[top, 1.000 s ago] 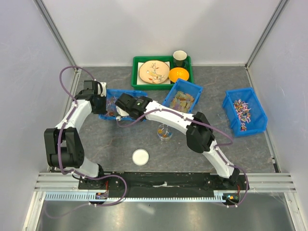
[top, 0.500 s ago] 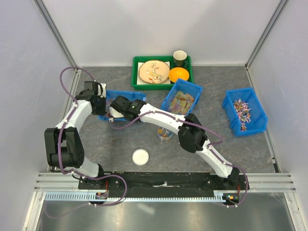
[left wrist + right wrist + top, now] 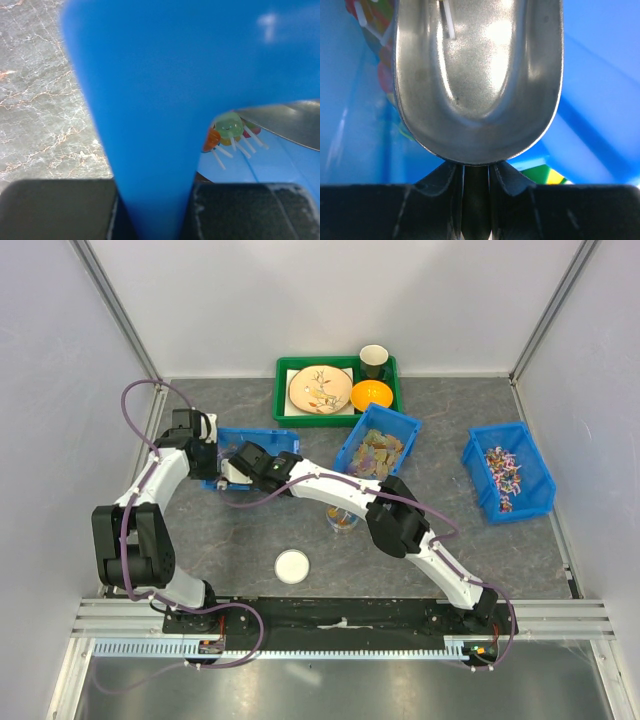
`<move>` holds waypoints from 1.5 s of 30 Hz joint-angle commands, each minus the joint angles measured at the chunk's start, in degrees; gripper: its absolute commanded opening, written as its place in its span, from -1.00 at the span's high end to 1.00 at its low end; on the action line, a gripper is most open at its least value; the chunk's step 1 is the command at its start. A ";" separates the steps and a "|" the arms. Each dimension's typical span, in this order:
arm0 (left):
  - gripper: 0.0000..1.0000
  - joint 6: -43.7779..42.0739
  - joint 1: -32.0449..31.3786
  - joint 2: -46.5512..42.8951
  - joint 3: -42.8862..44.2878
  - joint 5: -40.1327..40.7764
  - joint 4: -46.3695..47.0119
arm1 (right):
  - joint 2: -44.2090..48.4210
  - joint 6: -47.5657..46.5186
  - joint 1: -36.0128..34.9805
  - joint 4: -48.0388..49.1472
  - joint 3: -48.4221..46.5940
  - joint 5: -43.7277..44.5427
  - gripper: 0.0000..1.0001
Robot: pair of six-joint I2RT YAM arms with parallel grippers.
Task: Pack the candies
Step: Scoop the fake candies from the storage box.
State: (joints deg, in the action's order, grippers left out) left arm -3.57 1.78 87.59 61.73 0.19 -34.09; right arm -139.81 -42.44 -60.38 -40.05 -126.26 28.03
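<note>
Leftward has gone the right claw (image 3: pixel 232 472), clenching a steel scoop (image 3: pixel 479 80) (a candy's white stick in its bowl) among bright stick-mounted candies (image 3: pixel 229 131).

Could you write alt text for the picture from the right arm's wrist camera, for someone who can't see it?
A shiny metal scoop fills most of the view, its handle clamped between the right gripper's dark fingers at the bottom. It is inside a blue bin, its bowl looking almost empty. Blurred bright candies with white sticks show at upper left.
</note>
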 commanded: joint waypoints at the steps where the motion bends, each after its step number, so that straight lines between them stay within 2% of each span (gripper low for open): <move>1: 0.97 0.15 -1.25 -0.67 1.02 -5.90 4.82 | -0.65 5.25 -1.50 7.45 1.79 -7.20 1.00; 8: 0.97 -0.38 -1.17 -0.93 1.02 -5.02 4.82 | 3.84 3.94 -1.23 9.64 8.91 -6.23 1.00; 21: 0.97 -1.44 -0.99 0.56 0.58 -5.37 5.34 | 14.74 6.84 0.17 15.18 23.68 -13.00 1.00; 27: 0.97 -1.52 -0.99 1.35 0.58 -5.11 5.17 | 17.81 7.81 0.70 16.41 27.11 -14.58 1.00; 45: 0.97 -1.09 0.24 1.18 0.49 -4.32 5.26 | 20.63 12.99 3.86 19.31 28.08 -17.39 1.00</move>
State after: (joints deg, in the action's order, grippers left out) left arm -5.02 1.32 89.47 60.99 -3.57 -34.65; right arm -123.52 -32.12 -57.52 -23.62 -97.86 13.91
